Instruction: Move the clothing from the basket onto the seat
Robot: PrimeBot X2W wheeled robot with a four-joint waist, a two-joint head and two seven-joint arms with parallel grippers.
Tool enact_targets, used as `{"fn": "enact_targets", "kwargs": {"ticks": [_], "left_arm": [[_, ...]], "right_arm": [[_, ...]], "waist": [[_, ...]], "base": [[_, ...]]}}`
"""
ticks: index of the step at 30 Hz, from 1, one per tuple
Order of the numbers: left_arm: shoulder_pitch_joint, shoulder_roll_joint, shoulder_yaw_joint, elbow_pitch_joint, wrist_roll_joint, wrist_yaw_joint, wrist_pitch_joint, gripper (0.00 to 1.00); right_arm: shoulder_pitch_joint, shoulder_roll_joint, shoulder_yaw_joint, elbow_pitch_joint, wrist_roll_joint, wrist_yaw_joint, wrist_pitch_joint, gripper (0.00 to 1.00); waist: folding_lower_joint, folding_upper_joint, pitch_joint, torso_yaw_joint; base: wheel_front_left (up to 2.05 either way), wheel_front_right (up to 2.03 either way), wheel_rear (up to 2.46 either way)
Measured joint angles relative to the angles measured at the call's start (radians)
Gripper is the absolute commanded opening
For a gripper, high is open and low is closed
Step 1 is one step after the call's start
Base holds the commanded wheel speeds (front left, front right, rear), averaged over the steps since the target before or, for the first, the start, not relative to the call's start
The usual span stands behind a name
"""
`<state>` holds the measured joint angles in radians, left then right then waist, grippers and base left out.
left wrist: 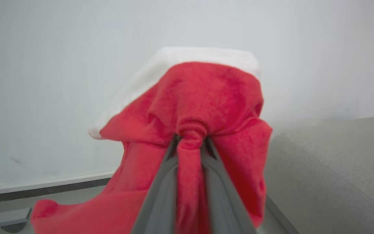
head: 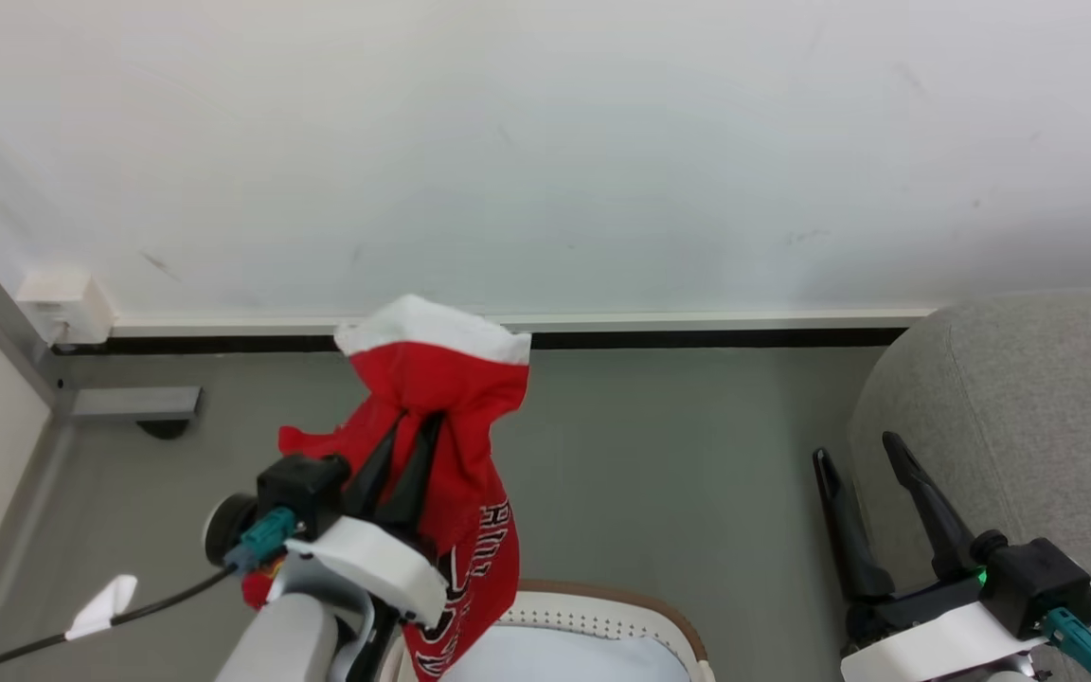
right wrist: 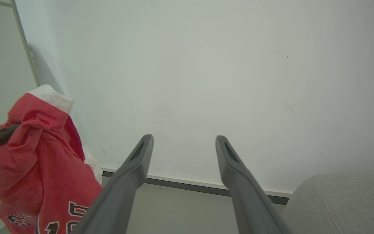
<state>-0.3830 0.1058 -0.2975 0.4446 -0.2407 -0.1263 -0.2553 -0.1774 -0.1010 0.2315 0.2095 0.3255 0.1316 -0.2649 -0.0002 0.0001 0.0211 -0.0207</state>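
1. Clothing is up in the air: the red jersey hangs limp, its lettered lower end dropping past the left rim of the basket, nearest to us. Whether the tail touches that rim, I can't tell. A pale cloth lies inside the basket.
2. Left gripper has its fingers pinched together on a bunched fold of red fabric just under the white trim band. The left wrist view shows the cloth squeezed into a tight knot between them.
3. My read on handling: it is light, soft and floppy, with no stiffness at all. It'll swing and drape, and a thin pinch could slide out. A thick gathered fold like this one looks the safest hold, and the hem by the lettering offers a second spot.
4. Right gripper has its jaws spread wide with nothing between them, hovering just off the seat's near left corner.
5. Seat is grey fabric, off to the right, well apart from the jersey.
6. Farthest back are the grey floor and the white wall.
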Motion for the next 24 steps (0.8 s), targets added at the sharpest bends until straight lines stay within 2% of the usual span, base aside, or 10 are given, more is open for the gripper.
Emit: {"fn": "enact_targets", "kwargs": {"ticks": [13,24], "left_arm": [[0.004,0.013,0.018,-0.281,-0.037,0.036,0.119,0.00],[0.013,0.021,0.013,-0.357,-0.048,0.050,0.157,0.00]], "right_arm": [[0.016,0.006,0.042,-0.001,0.010,0.000,0.000,1.00],[0.016,0.006,0.052,-0.005,0.017,0.000,0.000,1.00]], "waist": [[0.0001,0.0000,-0.024,-0.019],[0.0002,0.0000,-0.025,-0.037]], "base": [[0.00,0.00,0.00],[0.00,0.00,0.00]]}}
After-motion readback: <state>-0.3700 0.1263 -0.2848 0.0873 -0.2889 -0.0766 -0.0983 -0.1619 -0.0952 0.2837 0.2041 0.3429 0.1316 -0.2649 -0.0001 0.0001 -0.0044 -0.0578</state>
